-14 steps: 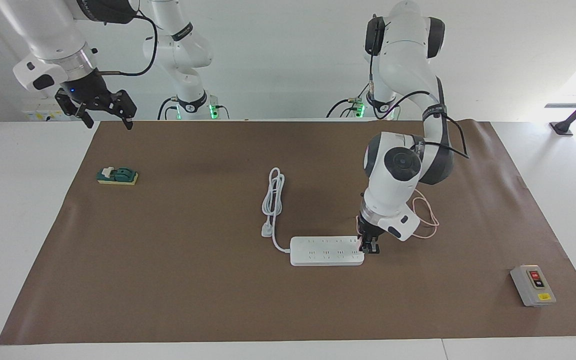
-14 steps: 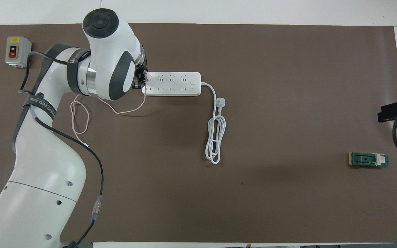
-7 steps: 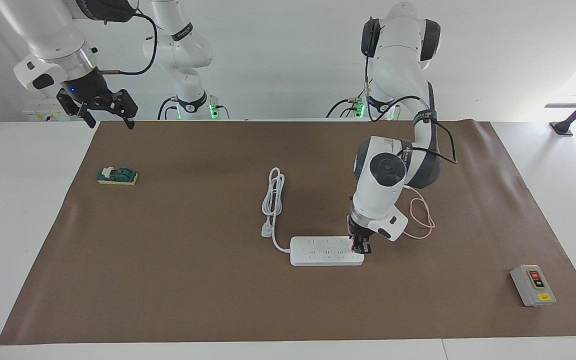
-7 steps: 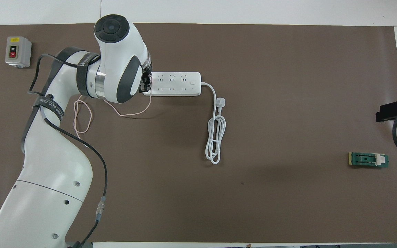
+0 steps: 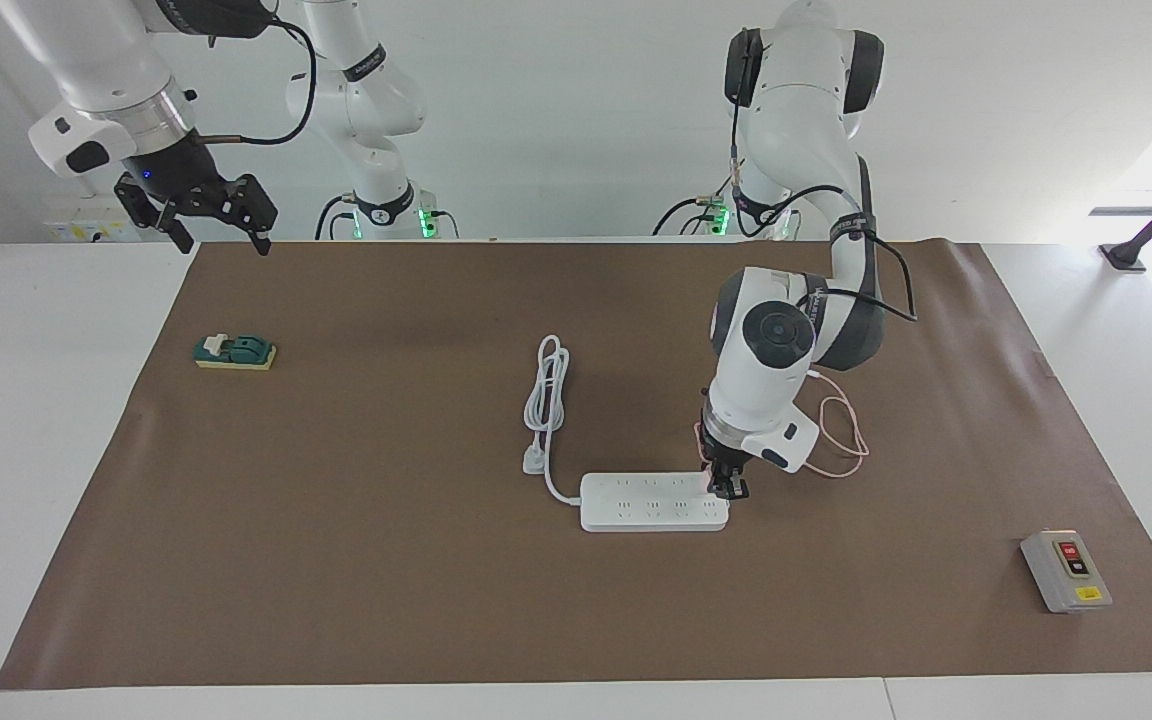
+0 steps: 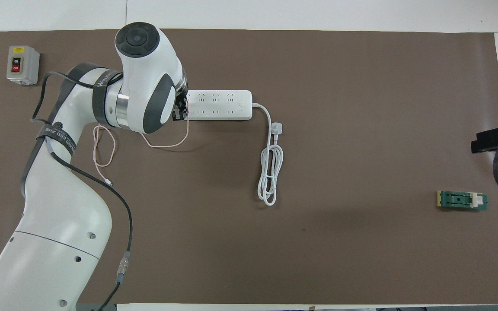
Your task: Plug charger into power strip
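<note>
Left gripper (image 5: 726, 489) down at the strip's (image 5: 651, 502) end toward the left arm, fingers closed on the charger (image 5: 712, 483), a small pink block at the corner of the strip nearer the robots. Whether its prongs are seated in a socket cannot be told; the gripper hides the contact. From overhead the arm's wrist covers most of the gripper (image 6: 181, 109) and only a sliver of charger (image 6: 185, 100) shows against the strip (image 6: 218, 105).

Pink cable (image 5: 841, 440) trails from the charger toward the left arm's end and nearer the robots, looping on the brown mat (image 5: 386, 580) that covers the counter (image 5: 16, 450).

Strip lies flat mid-mat. Its white cord (image 5: 546, 400) leaves the end toward the right arm and lies coiled nearer the robots, plug (image 5: 534, 460) beside the coil.

Right gripper (image 5: 206, 215) waits high over the middle of the mat's edge at the right arm's end, jaws wide open, holding nothing.

Grey switch box (image 5: 1066, 570) at the left arm's end, farther from the robots. Green block (image 5: 234, 352) at the right arm's end.
</note>
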### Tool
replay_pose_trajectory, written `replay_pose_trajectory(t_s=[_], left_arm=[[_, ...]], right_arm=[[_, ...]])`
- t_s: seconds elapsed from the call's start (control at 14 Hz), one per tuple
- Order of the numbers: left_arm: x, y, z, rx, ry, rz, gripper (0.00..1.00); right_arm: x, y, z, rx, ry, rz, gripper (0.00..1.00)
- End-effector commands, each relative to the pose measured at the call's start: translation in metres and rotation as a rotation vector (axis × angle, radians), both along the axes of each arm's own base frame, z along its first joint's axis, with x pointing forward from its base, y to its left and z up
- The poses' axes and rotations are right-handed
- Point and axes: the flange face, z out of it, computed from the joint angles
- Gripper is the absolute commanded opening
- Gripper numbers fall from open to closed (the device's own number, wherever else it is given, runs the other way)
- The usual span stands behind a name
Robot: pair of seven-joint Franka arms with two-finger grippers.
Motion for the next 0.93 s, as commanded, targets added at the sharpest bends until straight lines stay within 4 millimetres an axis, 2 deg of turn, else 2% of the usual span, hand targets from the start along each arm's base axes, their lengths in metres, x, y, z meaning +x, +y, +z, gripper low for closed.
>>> replay_pose_trajectory(t_s=[0.0,0.71,0.86], left_arm=[[-0.0152,0.0017,-0.0145,0.034,0.036,0.012,0.0],[-0.016,-0.0015,-0.0123,0.036,0.035,0.006,0.0],[-0.0179,-0.008,-0.0127,0.034,0.032,-0.001,0.0]], right_arm=[[-0.0063,0.0042,0.0011,0.017,-0.007,-0.009,1.0],[-0.0064,0.0033,0.0011,0.015,-0.007,-0.01,1.0],[-0.0064,0.0025,0.0011,0.015,-0.007,-0.012,1.0]])
